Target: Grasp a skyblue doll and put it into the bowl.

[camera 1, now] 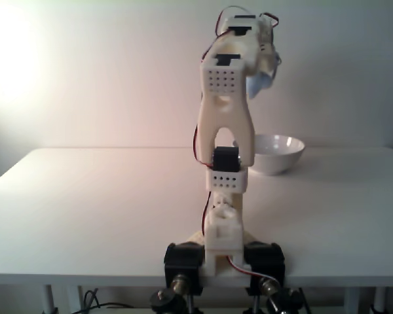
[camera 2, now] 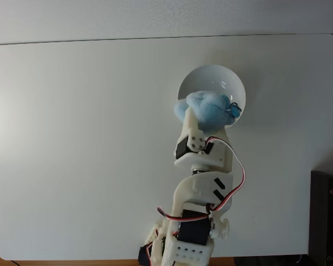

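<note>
While gripped, skyblue doll [camera 2: 206,107] overlaps bowl [camera 2: 211,76].

Strong glare upper left on wall [camera 1: 13,59], soft blur; top-down pic evenly lit

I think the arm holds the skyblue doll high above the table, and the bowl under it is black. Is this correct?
Not quite: the bowl is glossy white, not black, as the fixed view from above shows. The rest stands: the skyblue doll is held up at the pincer, over the bowl's near rim.
</note>
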Controlling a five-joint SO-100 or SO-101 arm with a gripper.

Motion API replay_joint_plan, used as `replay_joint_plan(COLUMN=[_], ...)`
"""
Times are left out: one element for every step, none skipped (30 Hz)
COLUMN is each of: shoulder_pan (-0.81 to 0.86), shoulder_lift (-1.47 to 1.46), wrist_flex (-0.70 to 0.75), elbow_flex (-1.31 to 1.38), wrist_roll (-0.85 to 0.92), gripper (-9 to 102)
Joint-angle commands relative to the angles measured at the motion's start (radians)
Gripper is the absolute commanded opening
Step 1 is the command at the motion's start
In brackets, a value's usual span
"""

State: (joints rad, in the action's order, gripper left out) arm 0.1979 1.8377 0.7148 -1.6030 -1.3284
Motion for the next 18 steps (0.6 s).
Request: replay_joint_plan(shoulder_pan=[0.020,0.034,0.049,0.058,0.064,0.071,0.080,0.089,0.098,0.104,0.104,0.106,0.106,0.106,0.106,0.101,0.098,0.095], shoulder_lift=[-0.077,-0.103,-0.130,-0.158,-0.189,-0.218,-0.244,-0.267,-0.290,-0.313,-0.333,-0.351,-0.371,-0.388,-0.403,-0.419,-0.434,-0.449], wrist_flex=[-0.115,-0.149,-0.183,-0.218,-0.252,-0.284,-0.314,-0.341,-0.364,-0.382,-0.397,-0.408,-0.417,-0.422,-0.425,-0.425,-0.425,-0.426], elbow_flex=[0.041,0.041,0.041,0.041,0.041,0.041,0.041,0.041,0.041,0.041,0.041,0.041,0.041,0.041,0.041,0.041,0.041,0.041], wrist_roll=[-0.003,-0.003,-0.003,-0.003,-0.003,-0.003,-0.003,-0.003,-0.003,-0.003,-0.003,-0.003,-0.003,-0.003,-0.003,-0.003,-0.003,-0.003], gripper=[1,1,1,1,1,1,1,1,1,1,1,1,1,2,2,2,2,2])
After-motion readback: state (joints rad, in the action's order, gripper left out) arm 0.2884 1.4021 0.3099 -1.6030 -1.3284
